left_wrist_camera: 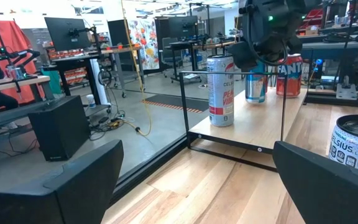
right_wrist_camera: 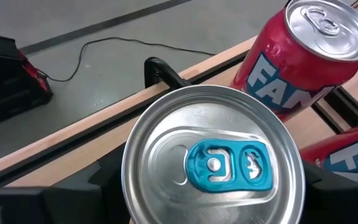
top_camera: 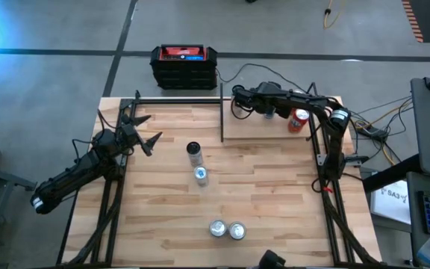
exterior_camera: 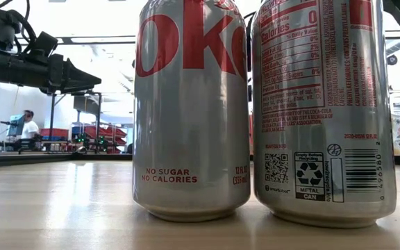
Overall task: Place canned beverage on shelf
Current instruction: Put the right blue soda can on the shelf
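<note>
The shelf (top_camera: 271, 128), a light wood board edged by black rods, stands at the table's far right; it also shows in the left wrist view (left_wrist_camera: 247, 134). On it stand a white can (left_wrist_camera: 220, 90), two red Fanta cans (top_camera: 298, 119) and a silver can with a blue tab (right_wrist_camera: 213, 165). My right gripper (top_camera: 269, 104) is over the shelf, shut on the blue-tab can (left_wrist_camera: 255, 84). My left gripper (top_camera: 146, 140) is open and empty at the table's left; it also shows in its own wrist view (left_wrist_camera: 197, 199). My right gripper comes at the blue-tab can from above, pointing down. One finger lies against each side of the can's wall just below the top rim (right_wrist_camera: 129, 186). The can stands upright with its bottom on the shelf board (left_wrist_camera: 255, 99).
Two cans (top_camera: 193, 151) (top_camera: 201, 175) stand at the table's middle, one of them a Celsius can (left_wrist_camera: 356, 146). Two silver Diet Coke cans (top_camera: 217, 228) (top_camera: 236, 231) stand at the near edge and fill the low view (exterior_camera: 189, 111). A black and red box (top_camera: 184, 66) sits behind the table.
</note>
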Action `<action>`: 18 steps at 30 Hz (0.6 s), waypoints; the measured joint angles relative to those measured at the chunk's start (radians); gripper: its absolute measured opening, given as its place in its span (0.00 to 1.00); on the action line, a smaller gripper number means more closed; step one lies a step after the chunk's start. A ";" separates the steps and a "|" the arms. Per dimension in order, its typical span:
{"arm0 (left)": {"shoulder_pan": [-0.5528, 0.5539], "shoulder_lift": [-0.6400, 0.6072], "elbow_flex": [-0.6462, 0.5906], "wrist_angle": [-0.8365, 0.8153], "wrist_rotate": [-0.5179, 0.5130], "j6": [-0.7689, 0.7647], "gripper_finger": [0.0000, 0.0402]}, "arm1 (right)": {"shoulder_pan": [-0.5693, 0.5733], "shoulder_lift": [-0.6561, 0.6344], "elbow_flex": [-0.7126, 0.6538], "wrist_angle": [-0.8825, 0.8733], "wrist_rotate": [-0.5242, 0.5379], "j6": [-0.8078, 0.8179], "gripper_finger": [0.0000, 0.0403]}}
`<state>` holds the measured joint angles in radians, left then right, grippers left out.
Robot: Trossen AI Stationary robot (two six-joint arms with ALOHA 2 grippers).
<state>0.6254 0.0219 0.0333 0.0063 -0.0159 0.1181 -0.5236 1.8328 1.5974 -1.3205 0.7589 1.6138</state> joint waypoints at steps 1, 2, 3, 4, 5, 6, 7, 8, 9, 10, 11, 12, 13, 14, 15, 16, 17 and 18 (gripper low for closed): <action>0.000 0.000 0.000 0.000 0.000 0.000 0.99 | 0.000 0.000 -0.003 0.002 0.000 -0.002 0.62; 0.000 0.000 0.000 0.000 0.000 0.000 0.99 | 0.000 0.000 -0.007 0.003 0.000 -0.002 0.62; 0.000 0.000 0.000 0.000 0.000 0.000 0.99 | 0.000 0.000 -0.010 0.004 0.000 -0.002 0.62; 0.000 0.000 0.000 0.000 0.000 0.000 0.99 | 0.000 0.000 -0.016 0.006 0.001 -0.002 0.62; 0.000 0.000 0.000 0.000 0.000 0.000 0.99 | 0.000 0.000 -0.024 0.013 0.001 -0.004 0.62; 0.000 0.000 0.000 0.000 0.000 0.000 0.99 | 0.000 0.000 -0.035 0.022 0.001 -0.009 0.62; 0.000 0.000 0.000 0.000 0.000 0.000 0.99 | 0.000 0.000 -0.046 0.032 0.005 -0.011 0.62; 0.000 0.000 0.000 0.000 0.000 0.000 0.99 | 0.000 0.000 -0.056 0.042 0.014 -0.015 0.62; 0.000 0.000 0.000 0.000 0.000 0.000 0.99 | 0.000 -0.001 -0.064 0.050 0.017 -0.016 0.62; 0.000 0.000 0.000 0.000 0.000 0.000 0.99 | 0.001 -0.003 -0.069 0.053 0.017 -0.016 0.62; 0.000 0.000 0.000 0.000 0.000 0.000 0.99 | 0.002 -0.004 -0.070 0.054 0.017 -0.017 0.62; 0.000 0.000 0.000 0.000 0.000 0.000 0.99 | 0.004 -0.004 -0.071 0.054 0.017 -0.017 0.62; 0.000 0.000 0.000 0.000 0.000 0.000 0.99 | 0.006 -0.006 -0.071 0.053 0.016 -0.018 0.62; 0.000 0.000 0.000 0.000 0.000 0.000 0.99 | 0.007 -0.010 -0.071 0.054 0.014 -0.018 0.63; 0.000 0.000 0.000 0.000 0.000 0.000 0.99 | 0.008 -0.013 -0.072 0.054 0.010 -0.020 0.64; 0.000 0.000 0.000 0.000 0.000 0.000 0.99 | 0.009 -0.016 -0.072 0.053 0.005 -0.023 0.65; 0.000 0.000 0.000 0.000 0.000 0.000 0.99 | 0.009 -0.018 -0.072 0.052 -0.002 -0.031 0.67; 0.000 0.000 0.000 0.000 0.000 0.000 0.99 | 0.009 -0.019 -0.072 0.051 -0.004 -0.037 0.69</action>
<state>0.6254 0.0219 0.0330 0.0059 -0.0159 0.1181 -0.5144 1.8139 1.5253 -1.2692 0.7549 1.5770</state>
